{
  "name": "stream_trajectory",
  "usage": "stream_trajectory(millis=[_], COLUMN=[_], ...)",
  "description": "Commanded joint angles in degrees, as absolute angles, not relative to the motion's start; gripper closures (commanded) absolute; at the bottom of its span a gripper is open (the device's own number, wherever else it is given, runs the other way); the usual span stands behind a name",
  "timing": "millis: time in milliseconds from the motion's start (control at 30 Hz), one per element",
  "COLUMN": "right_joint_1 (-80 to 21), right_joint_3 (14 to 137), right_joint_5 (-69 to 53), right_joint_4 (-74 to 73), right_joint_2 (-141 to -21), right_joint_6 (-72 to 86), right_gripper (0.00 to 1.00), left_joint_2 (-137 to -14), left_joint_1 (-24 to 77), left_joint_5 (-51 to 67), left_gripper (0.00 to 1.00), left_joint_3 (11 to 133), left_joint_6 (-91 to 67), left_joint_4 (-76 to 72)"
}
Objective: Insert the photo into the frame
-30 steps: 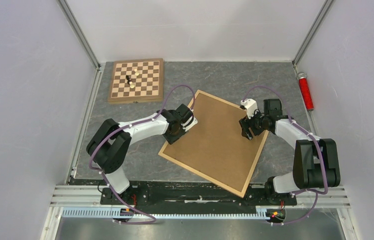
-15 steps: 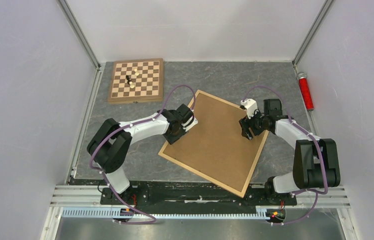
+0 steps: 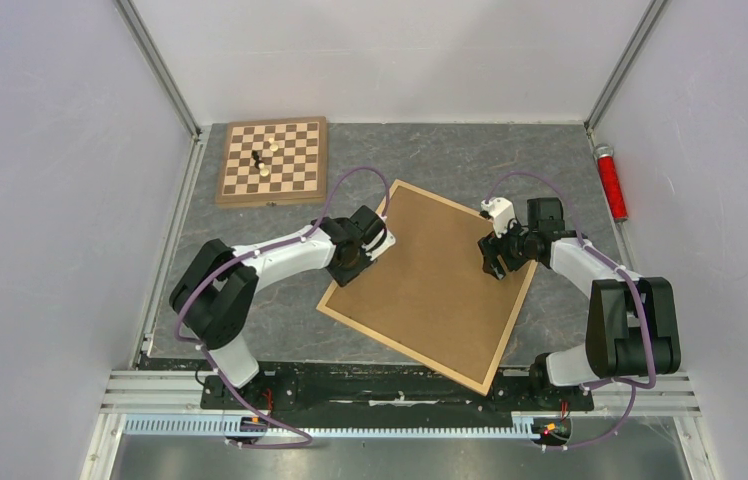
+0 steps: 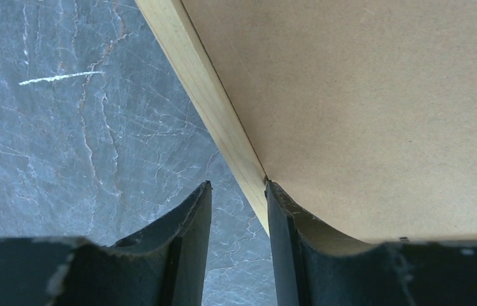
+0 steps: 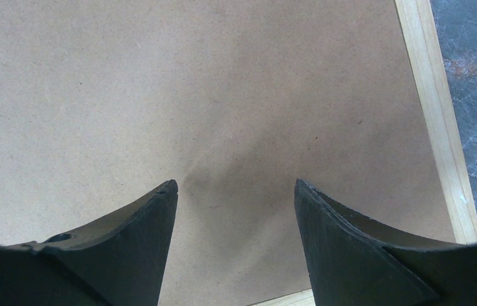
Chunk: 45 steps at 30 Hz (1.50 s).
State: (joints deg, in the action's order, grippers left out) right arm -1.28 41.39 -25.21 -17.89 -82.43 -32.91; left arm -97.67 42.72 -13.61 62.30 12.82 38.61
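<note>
— Where is the photo?

— It cannot be seen in any view. The frame (image 4: 209,95) lies flat at the centre of the overhead view, turned corner-up like a diamond, and a plain brown backing board (image 3: 430,280) fills its opening edge to edge. Whether a photo lies under the board cannot be told.

— And the arms?

— The left pincer (image 4: 236,186) is at the frame's left border with its jaws apart. One dark finger (image 4: 188,217) is over the stone and the other is at the board's edge, with the pale wood strip running between them. The right pincer (image 5: 236,183) hangs over the board near the frame's right side, jaws spread wide, nothing between them. Both wrist views cut off the fingers' bases.

— What about the surfaces?

— The board is matt and fibrous, and the border is narrow, light, smooth wood. The bench (image 3: 450,150) is grey, veined and stone-like. A checkered wooden chessboard (image 3: 290,175) sits upper left, with a few pieces (image 3: 262,160) too small to identify. A red cylinder (image 3: 611,183) lies at the right edge.
</note>
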Motion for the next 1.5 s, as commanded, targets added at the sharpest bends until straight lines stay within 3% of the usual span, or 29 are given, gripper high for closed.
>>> stream_trajectory(millis=[0,500,1467], right_joint_1=[-1.41,-1.43,-1.42], right_joint_3=[41.05,40.87,40.87], right_joint_5=[-26.22,-25.49,-25.8], right_joint_4=[-17.5,-17.3,-17.49], right_joint_2=[-80.51,-80.29,-80.45], right_joint_6=[-33.05,-32.82,-32.87], right_gripper=[0.3,0.3,0.3], left_joint_2=[-95.04,-96.06,-100.63], left_joint_1=[42.62,39.5,38.67], left_joint_5=[-7.93,3.29,3.34], left_gripper=[0.56,0.57,0.58], left_joint_3=[64.81,64.33,65.3], left_joint_6=[10.41,9.12,8.97], left_joint_4=[39.0,42.98,40.96])
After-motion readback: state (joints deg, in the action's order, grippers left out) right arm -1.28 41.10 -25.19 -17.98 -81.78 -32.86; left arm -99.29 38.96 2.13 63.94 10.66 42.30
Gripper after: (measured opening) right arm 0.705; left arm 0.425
